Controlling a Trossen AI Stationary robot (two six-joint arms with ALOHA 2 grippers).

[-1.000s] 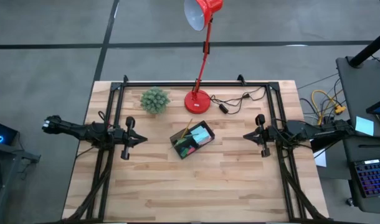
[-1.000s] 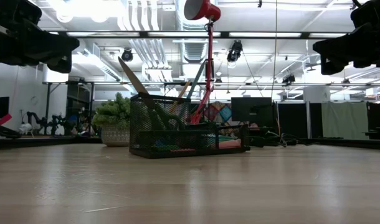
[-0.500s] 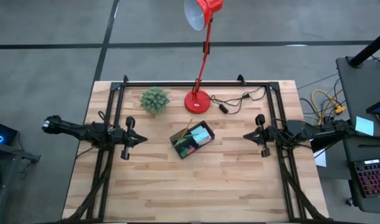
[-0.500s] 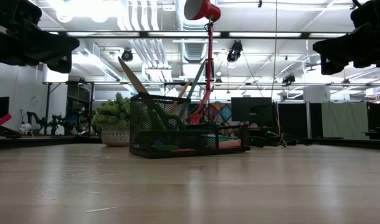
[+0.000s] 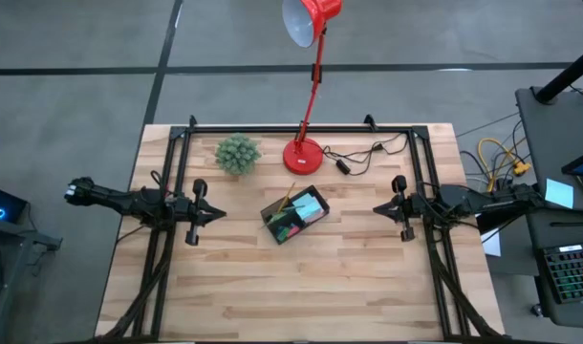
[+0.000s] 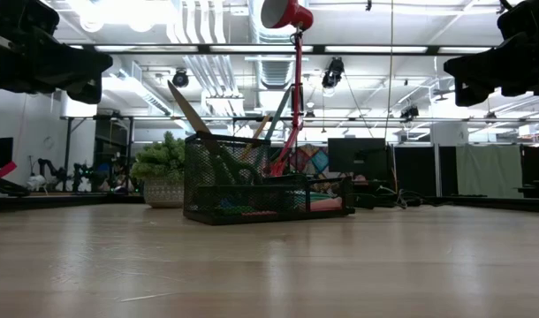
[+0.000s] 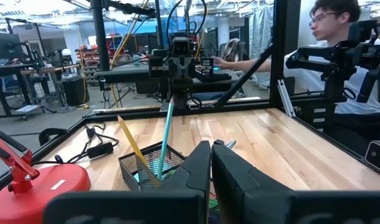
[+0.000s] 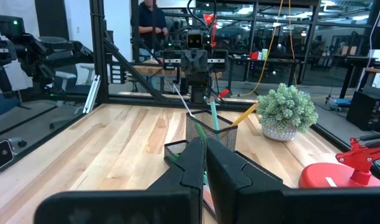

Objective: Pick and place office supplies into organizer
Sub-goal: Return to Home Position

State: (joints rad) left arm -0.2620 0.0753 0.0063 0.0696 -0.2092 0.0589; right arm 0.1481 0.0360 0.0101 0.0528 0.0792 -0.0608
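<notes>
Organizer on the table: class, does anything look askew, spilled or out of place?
The organizer sits turned at an angle to the table edges, not square. Nothing lies spilled around it. The left gripper and right gripper hang clear at the sides.

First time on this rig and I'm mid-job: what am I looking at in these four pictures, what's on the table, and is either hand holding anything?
It is a two-armed robot at a wooden table. The high picture looks straight down; the low one looks level across the tabletop; the other two come from cameras on each wrist. The left hand and right hand hang at the table's sides, both shut and empty. In the middle stands the black mesh organizer, with a yellow pencil and a pale green pen sticking up from it. Behind it are a red desk lamp and a small green plant.
</notes>
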